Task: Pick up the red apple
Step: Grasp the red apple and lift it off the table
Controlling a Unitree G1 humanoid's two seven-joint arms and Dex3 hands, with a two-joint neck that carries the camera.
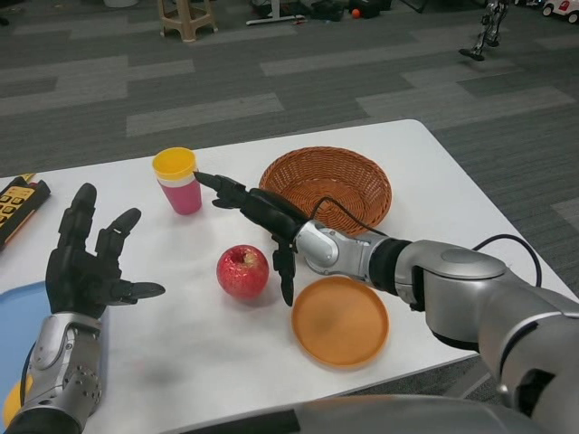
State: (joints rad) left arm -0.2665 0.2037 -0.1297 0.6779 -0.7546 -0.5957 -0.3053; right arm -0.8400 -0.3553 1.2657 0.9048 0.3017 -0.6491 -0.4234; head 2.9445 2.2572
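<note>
Red apple (242,270) sat upright on white table (181,362), stem dimple up | right hand (258,217) splayed just beside it — holding nothing | left hand (90,262) spread, waiting | wicker basket (326,185) empty

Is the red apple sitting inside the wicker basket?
No, the red apple lies on the white table, in front of the basket.
</note>
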